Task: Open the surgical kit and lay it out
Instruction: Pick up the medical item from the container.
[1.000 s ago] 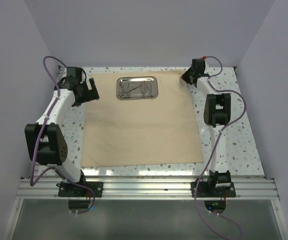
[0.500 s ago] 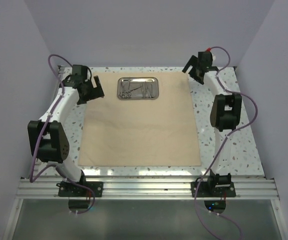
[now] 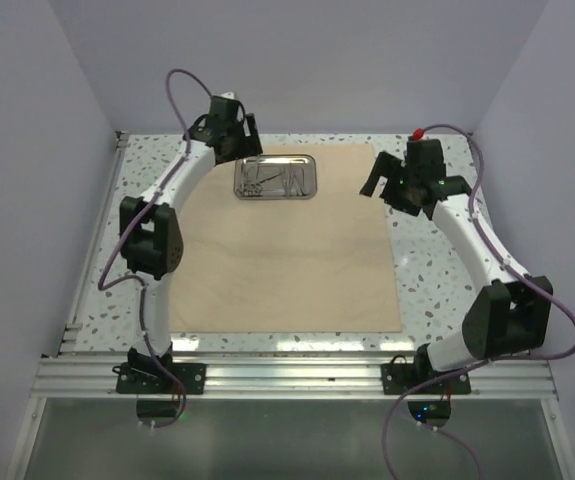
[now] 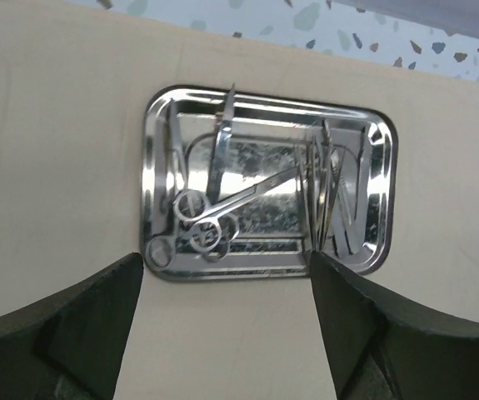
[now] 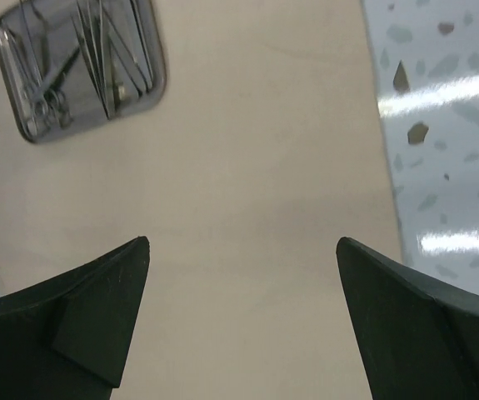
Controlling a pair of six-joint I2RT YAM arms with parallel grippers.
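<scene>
The surgical kit's tan cloth wrap lies spread flat on the speckled table. A shiny steel tray stands on its far part and holds scissors-like forceps and thin silver tweezers and probes. My left gripper hovers over the tray's far edge. In the left wrist view it is open, with the tray just beyond its fingertips and only cloth between them. My right gripper hangs open over the cloth's far right part, holding nothing.
Speckled table shows to the right of the cloth and in a strip on the left. Purple walls close in on three sides. An aluminium rail with both arm bases runs along the near edge.
My left arm swung from the cloth's left side to above the tray's far edge. My right gripper opened, left the cloth's far right corner and drew back towards the near side.
</scene>
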